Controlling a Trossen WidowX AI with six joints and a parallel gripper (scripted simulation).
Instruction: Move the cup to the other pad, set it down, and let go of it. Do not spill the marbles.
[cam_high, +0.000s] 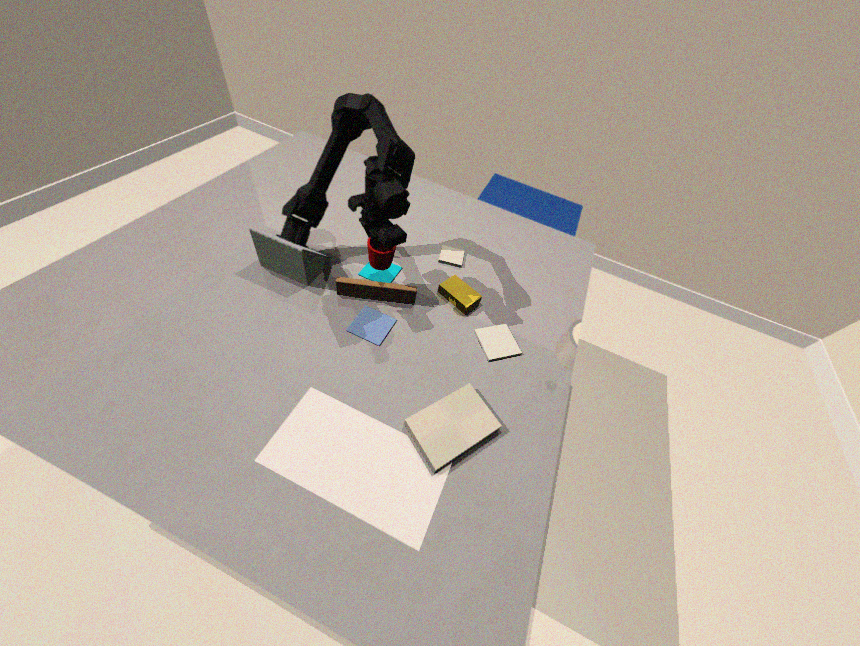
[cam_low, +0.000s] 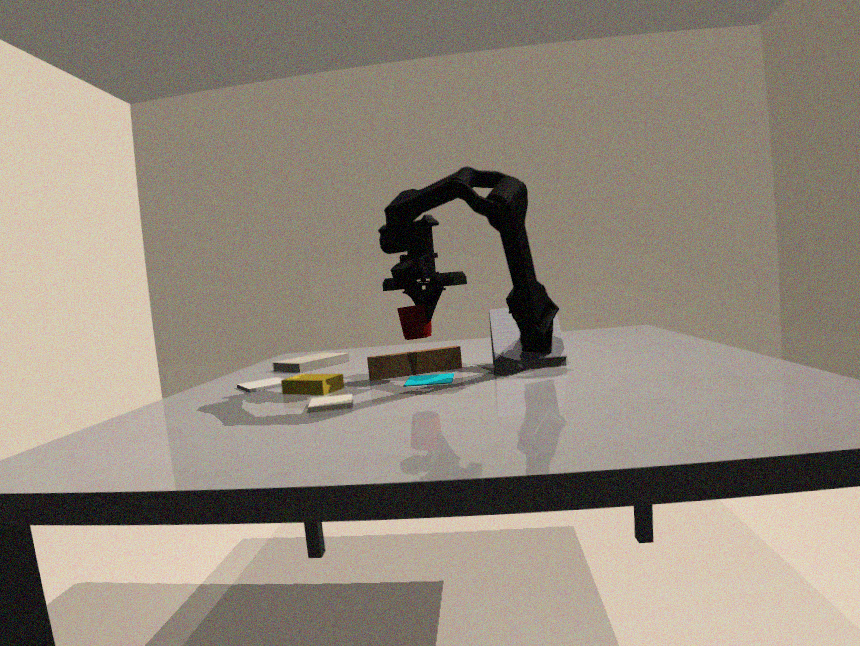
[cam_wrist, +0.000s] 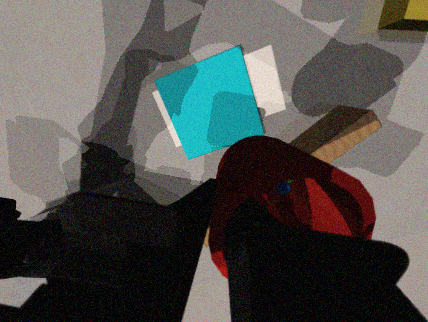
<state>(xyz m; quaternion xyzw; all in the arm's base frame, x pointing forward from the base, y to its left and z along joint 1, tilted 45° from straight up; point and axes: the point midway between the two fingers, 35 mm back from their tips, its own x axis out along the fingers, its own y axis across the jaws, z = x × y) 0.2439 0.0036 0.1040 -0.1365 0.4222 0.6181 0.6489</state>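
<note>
My gripper (cam_high: 383, 242) (cam_low: 424, 310) (cam_wrist: 220, 187) is shut on the red cup (cam_high: 380, 256) (cam_low: 415, 323) (cam_wrist: 327, 207). The cup hangs in the air, tilted slightly in the exterior view. A blue marble (cam_wrist: 283, 188) shows inside it, with a small green bit beside it; the rest of the inside is shaded or hidden. The cyan pad (cam_high: 392, 272) (cam_low: 429, 379) (cam_wrist: 225, 75) lies below, close to under the cup in the top view. The blue pad (cam_high: 371, 326) lies across the wooden barrier from it.
The low wooden barrier (cam_high: 375, 291) (cam_low: 389, 366) (cam_wrist: 345, 136) stands between the pads. A yellow block (cam_high: 457, 288) (cam_low: 309, 384) and two pale tiles, one small (cam_high: 451, 257) and one larger (cam_high: 498, 342), lie to the right. A beige slab (cam_high: 453, 427) lies farther forward. A grey panel (cam_high: 281, 258) stands by the arm's base.
</note>
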